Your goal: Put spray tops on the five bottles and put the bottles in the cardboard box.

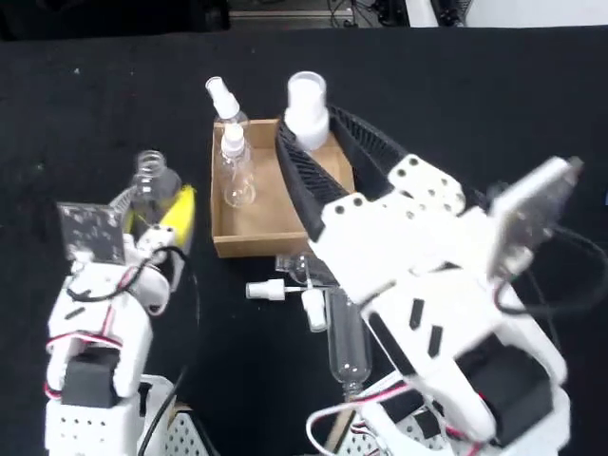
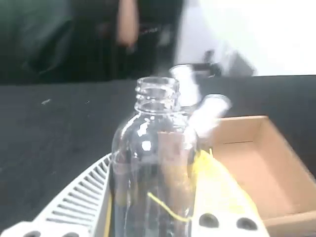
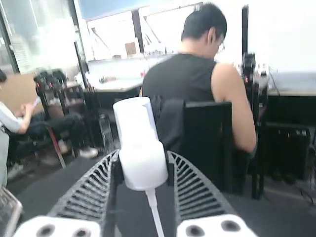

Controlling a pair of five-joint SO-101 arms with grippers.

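Black table point(image 1: 456, 85) across the whole high view.

Lower right of that frame: the big white right arm, with the right gripper point(image 1: 306, 125) stretched up to the top centre, over the far right corner of the cardboard box point(image 1: 261, 223). Jaws there narrow, closed on a white spray top point(image 1: 306, 95). In the right wrist view, the same spray top point(image 3: 140, 148) pinched between the two ribbed black fingers point(image 3: 192, 192), thin tube hanging down.

Lower left: the left arm, with the left gripper point(image 1: 157, 201) just left of the box. Jaws closed around an open bottle point(image 1: 150, 176), upright, nothing on its neck. In the left wrist view, the open bottle point(image 2: 148, 148) between a white finger and a yellow one, both against the glass.

Box at the top centre, open. Inside, near its left wall, a capped bottle point(image 1: 235, 166). At its upper left corner a second capped bottle point(image 1: 225, 103); inside or behind the box, cannot tell.

Lower centre, partly under the right arm: a lying bottle point(image 1: 348, 347) on the table, and left of its far end two loose spray tops point(image 1: 266, 290).

Step in hand, by judgement: fitting the held spray top to the open bottle. Both well apart now, with the box between. Next move probably: carry the top leftward, line the tube over the open neck, lower it straight, then seat it, with the bottle kept upright and firmly held.
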